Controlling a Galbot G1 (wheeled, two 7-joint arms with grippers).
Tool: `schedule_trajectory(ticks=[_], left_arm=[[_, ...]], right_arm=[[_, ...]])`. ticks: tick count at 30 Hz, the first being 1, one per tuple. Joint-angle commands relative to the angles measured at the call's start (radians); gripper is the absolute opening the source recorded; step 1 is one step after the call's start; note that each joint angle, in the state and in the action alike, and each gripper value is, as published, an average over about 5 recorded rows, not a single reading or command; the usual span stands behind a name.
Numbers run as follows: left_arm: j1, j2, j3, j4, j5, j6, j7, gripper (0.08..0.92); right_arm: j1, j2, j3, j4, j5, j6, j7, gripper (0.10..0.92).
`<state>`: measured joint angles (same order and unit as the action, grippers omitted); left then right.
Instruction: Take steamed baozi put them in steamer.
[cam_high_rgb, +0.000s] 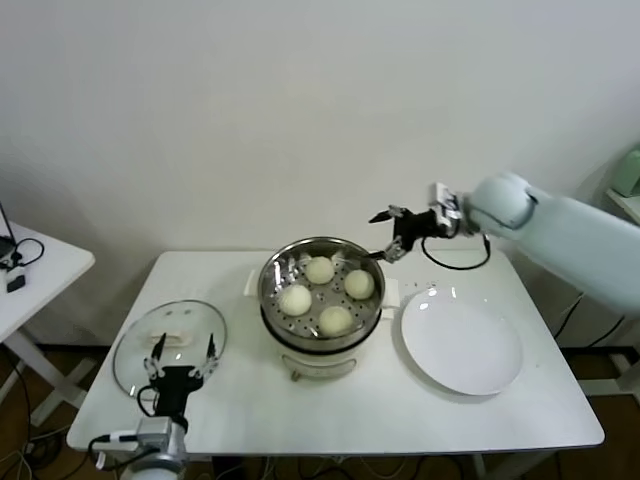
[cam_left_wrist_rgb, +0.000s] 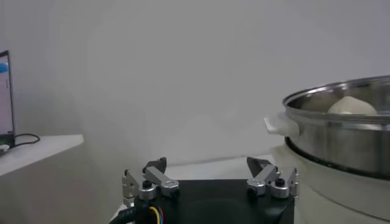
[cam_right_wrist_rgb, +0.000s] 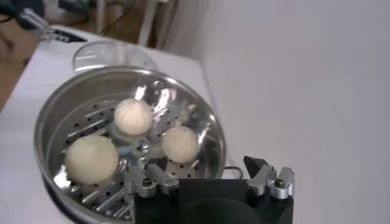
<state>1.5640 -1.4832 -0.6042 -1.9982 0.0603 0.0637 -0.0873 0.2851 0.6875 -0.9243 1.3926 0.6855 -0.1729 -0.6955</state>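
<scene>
1. White tabletop (cam_high_rgb: 300, 420) against a plain pale wall was your whole workspace, with a second small white table (cam_high_rgb: 40, 265) off to the robot's left.
2. Nearest to you, the left gripper (cam_high_rgb: 182, 362) hovered well above the table's front-left edge, its fingers (cam_left_wrist_rgb: 155, 176) spread and holding nothing (it looked parked).
3. Just beyond it lay the glass lid (cam_high_rgb: 170, 340) flat on the table, left of the cooker.
4. On the right, you had the flat white plate (cam_high_rgb: 462, 345) bare, close beside the cooker base (cam_high_rgb: 310, 362).
5. At the centre stood the steamer (cam_high_rgb: 272, 290), its perforated steel basket on the white base.
6. All four steamed baozi (cam_high_rgb: 336, 320) rested inside the basket: one nearest the front, one on the left (cam_high_rgb: 295, 299), one on the right (cam_high_rgb: 359, 284), one at the back (cam_high_rgb: 319, 269). The right wrist view showed three of them (cam_right_wrist_rgb: 133, 116), apart from one another on the holed floor.
7. Farthest back, the right gripper (cam_high_rgb: 392, 232) hovered just past the steamer's rear-right rim, above the table, fingers (cam_right_wrist_rgb: 271, 179) spread wide and empty; its arm reached in from the right.
</scene>
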Motion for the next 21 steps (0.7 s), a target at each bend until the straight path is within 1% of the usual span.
schedule_trajectory(ticks=[1, 5, 11, 15, 21], left_arm=[[0.012, 0.009, -0.011, -0.013, -0.011, -0.05, 0.032, 0.823], [0.013, 0.029, -0.007, -0.032, -0.006, -0.048, 0.039, 0.823], [0.011, 0.049, -0.005, -0.047, -0.004, -0.044, 0.039, 0.823], [0.011, 0.052, -0.007, -0.048, -0.007, -0.043, 0.04, 0.823], [0.009, 0.051, -0.01, -0.052, -0.013, -0.04, 0.044, 0.823]], right_arm=[[-0.803, -0.191, 0.874, 0.185, -0.132, 0.106, 0.205, 0.823], [-1.07, -0.112, 1.158, 0.231, -0.17, 0.14, 0.244, 0.823], [-1.381, 0.1, 1.448, 0.285, -0.262, 0.232, 0.316, 0.823], [-1.51, 0.222, 1.542, 0.326, -0.303, 0.268, 0.331, 0.823], [-1.65, 0.364, 1.618, 0.384, -0.34, 0.301, 0.341, 0.823]])
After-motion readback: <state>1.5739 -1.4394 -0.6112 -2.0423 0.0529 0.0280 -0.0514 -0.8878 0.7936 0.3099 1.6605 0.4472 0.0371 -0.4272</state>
